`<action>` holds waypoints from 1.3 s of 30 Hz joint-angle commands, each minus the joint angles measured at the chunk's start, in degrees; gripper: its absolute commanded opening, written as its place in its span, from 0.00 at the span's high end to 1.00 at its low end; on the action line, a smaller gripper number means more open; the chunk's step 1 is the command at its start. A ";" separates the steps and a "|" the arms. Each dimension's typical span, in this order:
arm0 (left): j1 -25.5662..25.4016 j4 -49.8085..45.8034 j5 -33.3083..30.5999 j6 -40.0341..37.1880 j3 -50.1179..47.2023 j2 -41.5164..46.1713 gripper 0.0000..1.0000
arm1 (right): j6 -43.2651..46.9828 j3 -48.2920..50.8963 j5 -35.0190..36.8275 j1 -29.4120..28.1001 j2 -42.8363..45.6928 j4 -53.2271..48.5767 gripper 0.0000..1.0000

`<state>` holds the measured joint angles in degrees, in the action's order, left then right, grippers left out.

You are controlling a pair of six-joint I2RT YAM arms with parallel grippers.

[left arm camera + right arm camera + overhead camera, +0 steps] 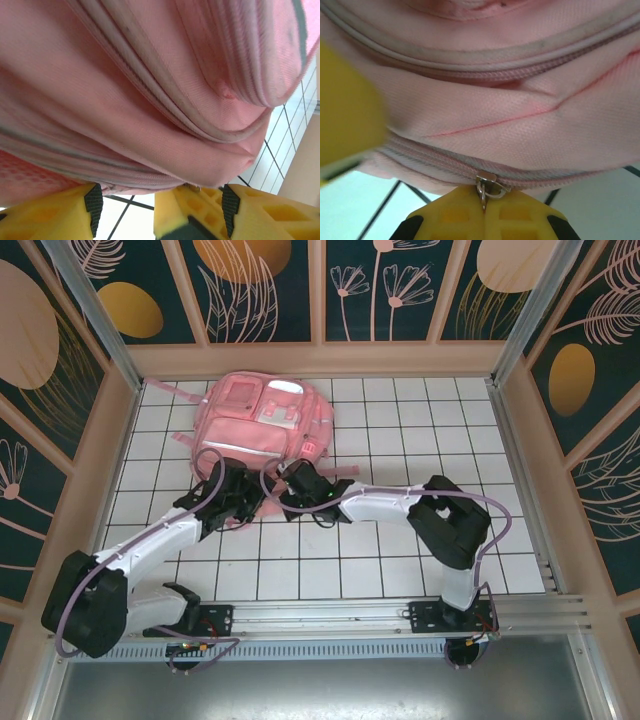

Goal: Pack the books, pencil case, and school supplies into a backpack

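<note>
Inspection of the tiled table (420,420): the pink backpack (262,415) lies flat, front pockets upward, on the far-left part of the surface, with its straps trailing out to the left. Both arms reach to its near edge and stand close beside each other there. The left gripper (235,502) is at the bag's near-left corner; its wrist view shows the yellow fingers (50,217) spread wide, with the right gripper's fingers in the gap between them and nothing held. The pink fabric hangs just above the fingertips; whether it touches them cannot be told. The right gripper (297,480) is at the middle of the near edge. Its wrist view shows the jaws pressed together on the small metal zipper pull (485,190), which sits at the lower zip line. The zip teeth on both sides of the pull appear closed. A blurred yellow shape (345,105) sits at the left of that view; it is a finger of the left gripper.
</note>
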<state>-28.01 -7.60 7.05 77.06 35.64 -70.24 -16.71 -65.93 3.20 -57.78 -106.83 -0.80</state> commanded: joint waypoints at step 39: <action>0.50 -20.96 -16.10 -4.15 -1.10 18.73 1.00 | 9.27 -3.11 5.05 21.83 -5.69 2.73 1.00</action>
<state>-27.75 -24.38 -7.05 74.59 34.06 -53.12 -9.04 -65.17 4.91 -38.15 -109.89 1.32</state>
